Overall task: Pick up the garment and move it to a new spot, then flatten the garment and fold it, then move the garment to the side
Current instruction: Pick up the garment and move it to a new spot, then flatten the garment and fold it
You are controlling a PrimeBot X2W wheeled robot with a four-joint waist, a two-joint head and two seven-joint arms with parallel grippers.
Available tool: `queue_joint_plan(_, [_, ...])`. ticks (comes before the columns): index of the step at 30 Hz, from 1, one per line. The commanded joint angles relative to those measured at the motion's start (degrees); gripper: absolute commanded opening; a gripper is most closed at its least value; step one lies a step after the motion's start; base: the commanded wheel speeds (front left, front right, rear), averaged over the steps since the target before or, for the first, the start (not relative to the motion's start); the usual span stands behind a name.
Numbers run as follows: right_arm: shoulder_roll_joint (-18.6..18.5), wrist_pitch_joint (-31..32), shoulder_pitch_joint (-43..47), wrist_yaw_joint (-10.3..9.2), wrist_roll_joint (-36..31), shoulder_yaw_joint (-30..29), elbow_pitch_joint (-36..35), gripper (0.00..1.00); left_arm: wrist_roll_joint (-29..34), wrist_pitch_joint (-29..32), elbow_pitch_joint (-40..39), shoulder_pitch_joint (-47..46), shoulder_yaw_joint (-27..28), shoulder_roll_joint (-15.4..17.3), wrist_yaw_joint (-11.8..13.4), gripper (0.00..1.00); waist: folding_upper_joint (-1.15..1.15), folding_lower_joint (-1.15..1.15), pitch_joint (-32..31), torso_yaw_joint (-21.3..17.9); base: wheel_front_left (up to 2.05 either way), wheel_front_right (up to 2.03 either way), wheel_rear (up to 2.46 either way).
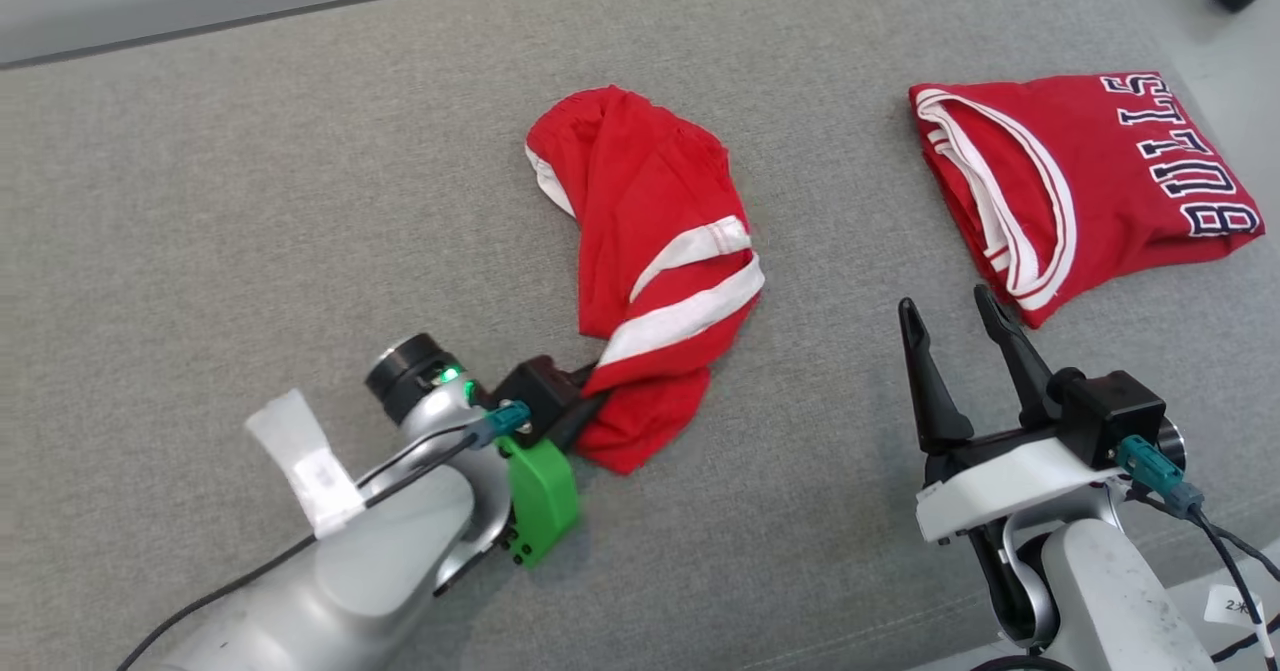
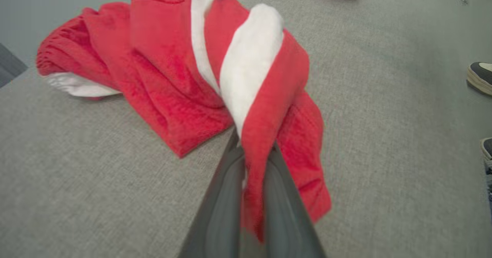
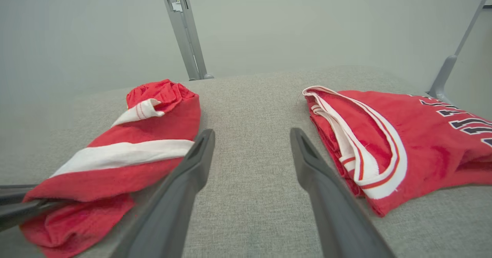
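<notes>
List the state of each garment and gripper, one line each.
striped garment: crumpled, one end pinched.
jersey: folded, lying flat, untouched.
left gripper: shut on the striped garment.
right gripper: open, empty, between both garments.

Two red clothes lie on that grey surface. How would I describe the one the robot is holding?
On the wide grey cloth-covered table, look near the middle for the crumpled red garment with broad white stripes, its near end pinched in the left gripper. Unlike the neatly folded red jersey with dark letters to its right, it is rumpled and shows no lettering.
</notes>
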Motion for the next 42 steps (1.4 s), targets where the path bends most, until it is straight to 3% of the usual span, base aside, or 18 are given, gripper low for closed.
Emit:
queue_joint_plan(1, [0.11,-0.08,1.04,-0.07,-0.09,0.04,0.07,1.00,1.50,0.00,0.60,1.61,1.64,1.20,0.13,0.00,0.00,0.00,-1.78,2.35,0.00,0.00,0.00])
queue_joint_plan(4, [0.13,-0.08,1.91,-0.07,-0.15,-0.12,0.48,1.00,2.17,0.00,0.26,3.91,5.94,2.01,0.60,0.01,0.00,0.00,-3.69,4.08,0.00,0.00,0.00])
queue_joint_plan(5, [0.21,-0.08,2.16,-0.07,-0.16,0.03,0.57,1.00,2.22,0.00,-0.46,5.04,7.81,2.26,0.92,0.41,0.00,0.00,-4.34,4.47,0.00,0.00,0.00])
queue_joint_plan(7, [0.39,-0.08,2.80,-0.07,-0.13,0.14,0.84,1.00,2.58,0.00,-2.35,7.88,11.88,2.56,1.59,1.00,0.00,0.00,-5.85,5.24,0.00,0.00,0.00])
queue_joint_plan(10, [0.68,-0.08,3.80,-0.07,-0.01,0.24,1.11,1.00,2.96,0.01,-5.93,13.52,19.12,2.51,3.32,1.00,0.00,0.00,-8.42,6.01,0.00,0.00,0.00])
queue_joint_plan(11, [0.68,-0.08,3.80,-0.07,-0.01,0.24,1.11,1.00,2.96,0.01,-5.93,13.52,19.12,2.51,3.32,1.00,0.00,0.00,-8.42,6.01,0.00,0.00,0.00])
queue_joint_plan(18, [1.09,-0.08,6.52,-0.07,0.12,-0.32,1.23,1.00,6.93,0.01,-15.26,28.40,36.93,1.02,6.69,1.00,0.00,0.00,-13.12,7.12,0.00,0.00,0.00])
queue_joint_plan(23, [1.26,-0.08,8.01,-0.07,0.09,-0.68,1.23,1.00,11.20,0.01,-20.29,37.04,47.55,-1.44,7.32,1.00,0.00,0.00,-15.13,7.52,0.00,0.00,0.00])
queue_joint_plan(31, [1.36,-0.08,10.36,-0.07,-0.36,-1.28,1.05,1.00,17.22,0.00,-24.90,47.90,59.78,-6.98,4.77,1.00,0.00,0.00,-16.53,7.15,0.00,0.00,0.00])
queue_joint_plan(42, [1.39,-0.08,10.49,-0.07,-0.69,-1.17,1.17,1.00,21.06,0.01,-24.11,48.72,64.19,-10.23,1.00,1.00,0.00,0.00,-16.02,6.45,0.00,0.00,0.00])
